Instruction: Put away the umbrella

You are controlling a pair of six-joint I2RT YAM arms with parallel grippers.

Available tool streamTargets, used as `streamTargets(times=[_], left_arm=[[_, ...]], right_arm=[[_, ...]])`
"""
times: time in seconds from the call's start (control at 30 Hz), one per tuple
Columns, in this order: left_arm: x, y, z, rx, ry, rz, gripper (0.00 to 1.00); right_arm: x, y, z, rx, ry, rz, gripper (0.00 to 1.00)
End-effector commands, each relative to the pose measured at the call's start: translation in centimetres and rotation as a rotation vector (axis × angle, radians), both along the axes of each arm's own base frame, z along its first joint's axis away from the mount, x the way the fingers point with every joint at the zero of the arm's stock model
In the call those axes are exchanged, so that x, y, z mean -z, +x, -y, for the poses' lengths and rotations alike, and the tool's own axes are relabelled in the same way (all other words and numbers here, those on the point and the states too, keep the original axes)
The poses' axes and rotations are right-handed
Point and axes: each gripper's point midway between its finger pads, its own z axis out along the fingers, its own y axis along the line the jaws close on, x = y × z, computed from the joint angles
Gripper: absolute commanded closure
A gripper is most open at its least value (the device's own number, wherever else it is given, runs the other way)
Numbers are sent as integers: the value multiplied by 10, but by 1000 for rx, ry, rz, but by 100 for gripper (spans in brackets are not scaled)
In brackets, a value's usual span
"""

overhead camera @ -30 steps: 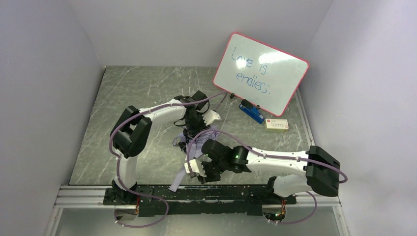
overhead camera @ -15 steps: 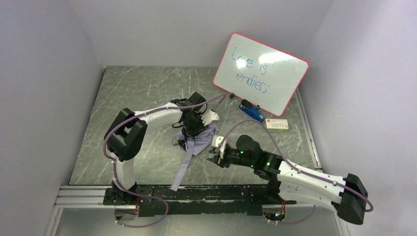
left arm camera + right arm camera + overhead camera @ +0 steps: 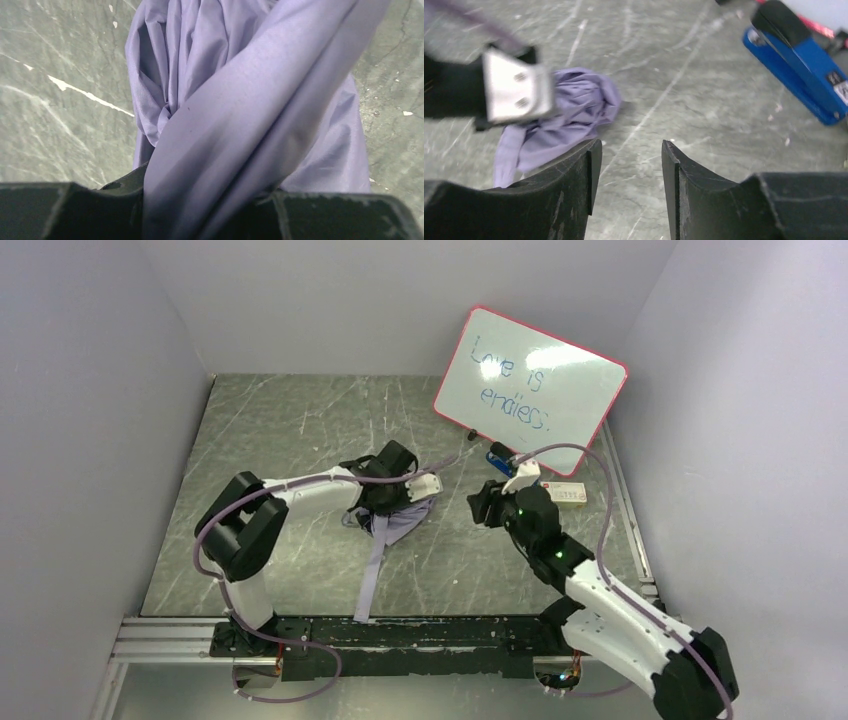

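The umbrella (image 3: 405, 518) is a crumpled bundle of pale lavender fabric on the marbled table (image 3: 290, 430), with a long strip (image 3: 370, 575) trailing toward the near edge. My left gripper (image 3: 390, 502) is pressed down into the bundle. In the left wrist view the folds of the umbrella (image 3: 240, 100) fill the middle of the frame and run between the jaws of my left gripper (image 3: 210, 210), which is shut on them. My right gripper (image 3: 630, 150) stands open over bare table, to the right of the umbrella (image 3: 569, 110) and apart from it. The shaft and handle are hidden.
A red-framed whiteboard (image 3: 530, 390) leans at the back right. In front of it lie a blue stapler (image 3: 510, 465) and a small white box (image 3: 562, 494). The blue stapler (image 3: 799, 65) is just ahead and right of my right gripper. Grey walls close in three sides.
My right arm has swung from the near centre over to the right, toward the stapler, and its jaws have opened. The left arm has stayed over the umbrella.
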Motion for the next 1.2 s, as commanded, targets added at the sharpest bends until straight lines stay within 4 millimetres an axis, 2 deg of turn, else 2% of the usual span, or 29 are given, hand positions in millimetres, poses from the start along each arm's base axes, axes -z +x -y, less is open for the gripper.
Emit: streamTargets(times=[0.0,0.1,0.2,0.27,0.4,0.5,0.7,0.9,0.97,1.17], left_arm=[[16,0,-27,17,176,118,95],[17,-4,-25,35,184,150,95],[17,-7,-24,49,185,181,95],[17,-10,-23,65,191,209,95],[16,-18,-20,105,220,295,95],[11,-23,-14,141,222,384,95],[8,-33,-12,208,285,540,95],[8,-41,-12,261,325,654,95],[6,-43,-12,277,330,692,95],[9,-49,-15,313,352,760,95]], right_arm=[[27,12,3,39,166,-211,48],[29,24,-4,37,186,-260,47],[27,31,-10,-23,110,-241,44],[26,38,-5,-27,51,-203,42],[18,65,6,3,-1,-160,41],[15,81,7,-51,-55,-117,36],[11,98,-22,-306,-170,-46,24],[11,92,-55,-608,-217,20,18],[14,85,-62,-709,-240,63,13],[25,60,-73,-947,-284,81,13]])
